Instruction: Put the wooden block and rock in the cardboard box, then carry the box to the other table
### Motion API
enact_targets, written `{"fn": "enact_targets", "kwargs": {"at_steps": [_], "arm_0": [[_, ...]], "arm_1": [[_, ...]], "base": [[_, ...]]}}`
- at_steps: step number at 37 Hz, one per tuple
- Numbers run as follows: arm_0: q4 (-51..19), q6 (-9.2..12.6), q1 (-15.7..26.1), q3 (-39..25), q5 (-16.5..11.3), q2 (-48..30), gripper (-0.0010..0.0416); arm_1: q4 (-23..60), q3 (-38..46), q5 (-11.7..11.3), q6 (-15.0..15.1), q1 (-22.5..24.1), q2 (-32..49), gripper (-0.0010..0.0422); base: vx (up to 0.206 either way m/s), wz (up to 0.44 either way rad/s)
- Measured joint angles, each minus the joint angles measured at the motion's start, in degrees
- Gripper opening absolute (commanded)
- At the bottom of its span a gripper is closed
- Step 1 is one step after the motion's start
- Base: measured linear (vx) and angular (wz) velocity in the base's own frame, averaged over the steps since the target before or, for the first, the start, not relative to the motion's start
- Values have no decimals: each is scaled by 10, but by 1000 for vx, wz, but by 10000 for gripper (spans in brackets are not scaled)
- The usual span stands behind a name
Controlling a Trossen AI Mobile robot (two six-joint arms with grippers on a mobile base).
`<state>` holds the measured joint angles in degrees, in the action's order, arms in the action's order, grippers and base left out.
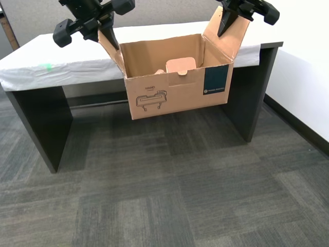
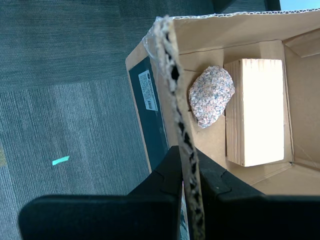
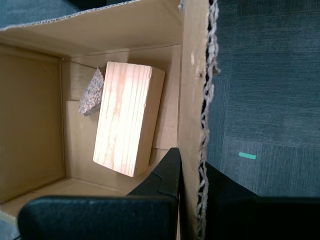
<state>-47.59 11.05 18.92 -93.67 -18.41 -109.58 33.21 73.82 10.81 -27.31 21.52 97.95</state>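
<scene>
The cardboard box (image 1: 175,98) hangs in the air in front of the other table (image 1: 67,56), which has white sheeting, and reaches below the table's edge. My first gripper (image 1: 109,37) (image 3: 192,165) is shut on the raised flap at the exterior view's left. My second gripper (image 1: 222,28) (image 2: 187,160) is shut on the flap at the exterior view's right. Inside lies the wooden block (image 3: 129,117) (image 2: 257,112) (image 1: 180,64). The rock (image 2: 211,95) (image 3: 91,95) sits between the block and the second gripper's wall. The box's front wall hides the rock in the exterior view.
Grey carpet lies under the box, with small teal tape marks (image 2: 60,160) (image 3: 247,155). The table's dark legs (image 1: 41,123) (image 1: 252,92) stand on either side of the box. A green mark (image 1: 46,66) is on the sheeting. A white wall runs along the exterior view's right.
</scene>
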Motion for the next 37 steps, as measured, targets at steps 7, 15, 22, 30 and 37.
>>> {"fn": "enact_targets", "kwargs": {"at_steps": [7,15,22,30,37], "arm_0": [[-5,-6,0,0,0,0,-1],[-5,-5,-1,0,0,0,-1],[-6,13,1,0,-1,0,-1],[-5,21,2,0,-1,0,-1],[-6,21,2,0,-1,0,-1]], "arm_1": [[-1,0,0,14,0,0,0],[-4,0,0,49,1,0,0],[-4,0,0,87,-1,0,-1],[-4,0,0,92,-1,0,0],[-3,0,0,92,-1,0,-1]], "base": [[113,9],[113,266],[107,177],[102,89],[112,48]]}}
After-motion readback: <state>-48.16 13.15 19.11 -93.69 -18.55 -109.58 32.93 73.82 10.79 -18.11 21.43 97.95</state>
